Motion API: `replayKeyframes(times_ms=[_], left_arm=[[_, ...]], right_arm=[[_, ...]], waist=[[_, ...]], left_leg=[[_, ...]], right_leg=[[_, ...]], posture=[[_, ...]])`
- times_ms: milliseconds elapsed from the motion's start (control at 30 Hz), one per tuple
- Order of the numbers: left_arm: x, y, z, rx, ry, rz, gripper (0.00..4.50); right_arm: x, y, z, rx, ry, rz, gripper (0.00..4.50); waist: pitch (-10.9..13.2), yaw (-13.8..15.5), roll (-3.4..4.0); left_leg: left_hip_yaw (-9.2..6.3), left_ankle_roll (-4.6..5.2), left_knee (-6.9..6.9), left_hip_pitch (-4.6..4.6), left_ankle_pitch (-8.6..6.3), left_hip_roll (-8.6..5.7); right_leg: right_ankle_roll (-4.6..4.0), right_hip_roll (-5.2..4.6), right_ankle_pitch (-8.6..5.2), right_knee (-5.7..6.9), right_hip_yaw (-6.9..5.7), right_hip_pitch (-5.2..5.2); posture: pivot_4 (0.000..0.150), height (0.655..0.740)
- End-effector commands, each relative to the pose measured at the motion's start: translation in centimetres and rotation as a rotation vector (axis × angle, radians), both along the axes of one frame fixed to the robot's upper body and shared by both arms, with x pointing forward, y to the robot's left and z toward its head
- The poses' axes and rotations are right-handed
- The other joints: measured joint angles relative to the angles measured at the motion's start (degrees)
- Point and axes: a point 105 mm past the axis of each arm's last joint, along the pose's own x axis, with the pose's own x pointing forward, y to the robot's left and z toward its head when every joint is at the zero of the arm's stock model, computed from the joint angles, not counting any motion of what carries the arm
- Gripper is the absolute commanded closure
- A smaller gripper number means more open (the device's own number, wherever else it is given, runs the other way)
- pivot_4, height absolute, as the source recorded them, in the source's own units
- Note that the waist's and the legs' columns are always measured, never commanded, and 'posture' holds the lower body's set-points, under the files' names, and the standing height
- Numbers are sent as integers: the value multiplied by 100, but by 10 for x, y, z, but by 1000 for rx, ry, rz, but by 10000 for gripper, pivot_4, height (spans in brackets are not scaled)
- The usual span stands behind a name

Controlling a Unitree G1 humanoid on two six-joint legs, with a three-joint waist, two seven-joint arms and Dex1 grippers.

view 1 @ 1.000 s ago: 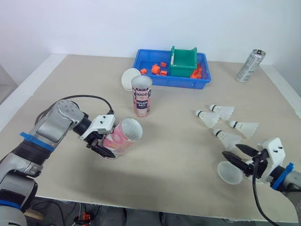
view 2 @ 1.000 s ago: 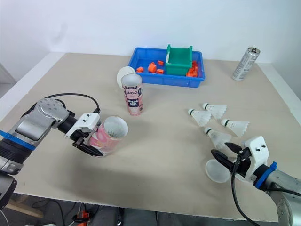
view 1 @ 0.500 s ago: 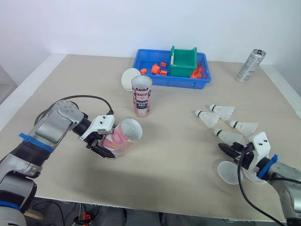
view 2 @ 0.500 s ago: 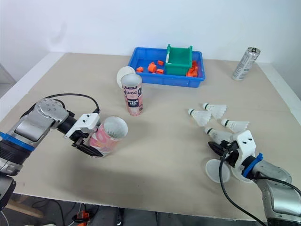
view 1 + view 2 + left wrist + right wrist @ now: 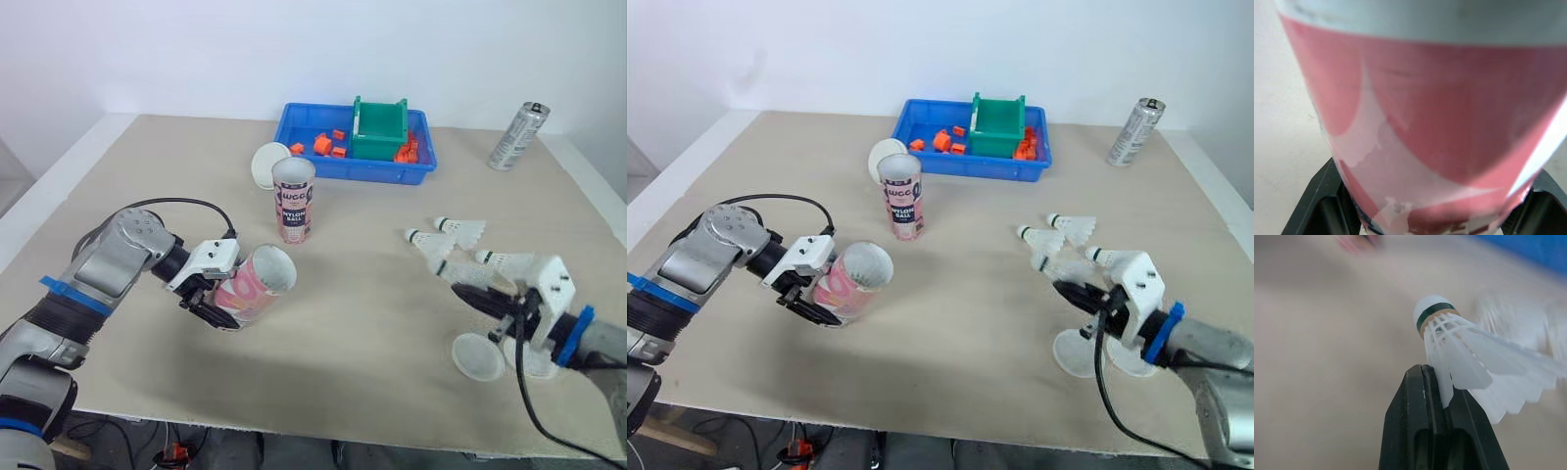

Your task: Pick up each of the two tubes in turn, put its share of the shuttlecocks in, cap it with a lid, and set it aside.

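**Right pincer** (image 5: 1437, 382): shut tight on the white skirt of one shuttlecock (image 5: 1464, 352), whose green-banded cork end points away from the wrist. The pair sits over the 4 o'clock sector of the surface (image 5: 372, 333).

A white lid (image 5: 477, 356) lies flat at 6 o'clock of this pincer, close by. The loose shuttlecocks (image 5: 433, 247), three in number, lie on their sides in a cluster at 11 to 12 o'clock of it, apart from the fingers.

**Left pincer** (image 5: 214, 296): clamped on the closed end of the pink tube (image 5: 253, 286), one black finger (image 5: 1327, 205) on each side of the wall. It is in the 8 o'clock sector. The tube is tilted, with its open mouth raised and facing 3 o'clock. Whether its base touches the surface cannot be told.

**Remaining items:**
- The second tube (image 5: 294, 200) stands upright and uncapped at 1 o'clock of the pink one, well apart from it.
- Another lid (image 5: 266, 164) stands tilted on edge just beside the second tube at 11 o'clock.
- A blue tray (image 5: 333, 166) at 12 o'clock holds a green bin (image 5: 380, 132) and small orange pieces (image 5: 323, 145).
- A metal can (image 5: 519, 122) stands at 2 o'clock.
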Motion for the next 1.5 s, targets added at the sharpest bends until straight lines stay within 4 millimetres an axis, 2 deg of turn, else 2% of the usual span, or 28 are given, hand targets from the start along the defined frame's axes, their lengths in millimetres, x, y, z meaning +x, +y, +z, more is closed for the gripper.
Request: replayKeyframes(times_ms=[33,100,167,400,700,800,867,900,933,1000,1067,1133,1167,1200,1233,1300,1367,1400,1500], left_arm=[[-3,-6,-14,24,40,-28,14114],[-2,-7,-14,24,38,-30,14114],[-1,-7,-13,24,37,-32,14114],[2,-12,-9,21,21,-44,14114],[3,-11,-7,25,17,-44,14114],[4,-11,-6,24,15,-43,14114],[4,-11,-6,24,14,-43,14114],[4,-12,-6,23,14,-43,14114],[4,-12,-6,24,14,-43,14114],[4,-12,-6,26,13,-44,14114],[4,-12,-6,27,12,-46,14114],[5,-13,-5,29,9,-51,14114],[6,-14,-4,31,5,-54,14114],[7,-14,-3,32,1,-56,14114],[8,-15,-2,33,-3,-57,14114],[9,-16,-1,33,-7,-59,14114],[10,-16,0,33,-7,-61,14114],[10,-16,0,33,-6,-62,14114],[10,-17,-1,32,-3,-66,14114]], right_arm=[[-18,71,42,-112,-128,345,44706],[-23,98,49,-204,-178,494,44706],[-21,118,56,-283,-246,605,44706],[-2,164,58,-488,-397,823,44706],[4,190,51,-589,-438,986,44706],[10,193,58,-574,-418,990,34958],[13,192,64,-555,-415,983,26290],[13,193,70,-521,-420,981,19512],[12,193,76,-474,-414,980,16333],[9,192,87,-380,-395,981,16333],[17,189,98,-283,-395,927,16333],[22,184,100,-224,-369,891,16333],[23,182,98,-214,-351,876,20169],[23,179,96,-213,-338,870,21175],[22,177,93,-212,-327,871,24052],[15,170,91,-182,-283,889,32092],[6,167,91,-175,-265,921,41971],[5,167,90,-176,-260,920,43677],[0,167,83,-207,-244,948,43677]], waist=[[0,-26,-1],[1,-11,-5],[1,33,-14],[0,80,-22],[1,100,-17],[1,100,-17],[1,100,-17],[1,100,-17],[1,100,-17],[1,100,-17],[1,100,-17],[1,100,-17],[1,100,-17],[1,100,-17],[1,105,-17],[1,110,-17],[2,112,-16],[3,108,-14],[3,102,-14]], left_leg=[[-2,1,0,3,1,0],[-3,3,0,4,2,1],[-4,1,0,1,3,2],[36,-2,7,-10,3,-6],[43,0,7,-17,6,0],[42,0,7,-17,8,0],[41,2,7,-16,10,2],[41,2,6,-17,11,2],[41,2,7,-17,11,2],[42,2,6,-17,11,2],[40,2,6,-17,11,2],[39,4,6,-17,13,3],[39,5,6,-17,13,3],[40,5,7,-17,14,2],[40,5,7,-17,14,2],[40,7,7,-17,16,2],[42,11,6,-18,18,2],[41,12,6,-20,20,2],[42,15,6,-20,23,4]], right_leg=[[0,0,0,0,-2,3],[-2,-1,1,-1,-6,4],[-6,-6,-13,-6,-15,-7],[4,-38,-23,-7,-14,-9],[8,-34,-24,0,-18,-6],[6,-33,-23,6,-18,6],[5,-31,-22,9,-20,4],[4,-31,-22,9,-20,4],[4,-32,-22,9,-20,5],[4,-32,-22,8,-19,8],[4,-31,-21,10,-20,9],[3,-31,-21,12,-22,9],[3,-31,-20,12,-22,10],[2,-32,-20,11,-21,10],[2,-31,-20,11,-21,10],[4,-32,-21,11,-24,11],[4,-32,-21,11,-22,11],[5,-33,-20,12,-22,12],[3,-31,-13,12,-24,6]], posture=[[1500,7275],[1500,7275],[1500,7275],[1500,7275],[1500,7275],[1500,7275],[1500,7275],[1500,7275],[1500,7275],[1500,7275],[1500,7275],[1500,7275],[1500,7275],[1500,7275],[1500,7275],[1500,7275],[1500,7275],[1500,7275],[1500,7275]])
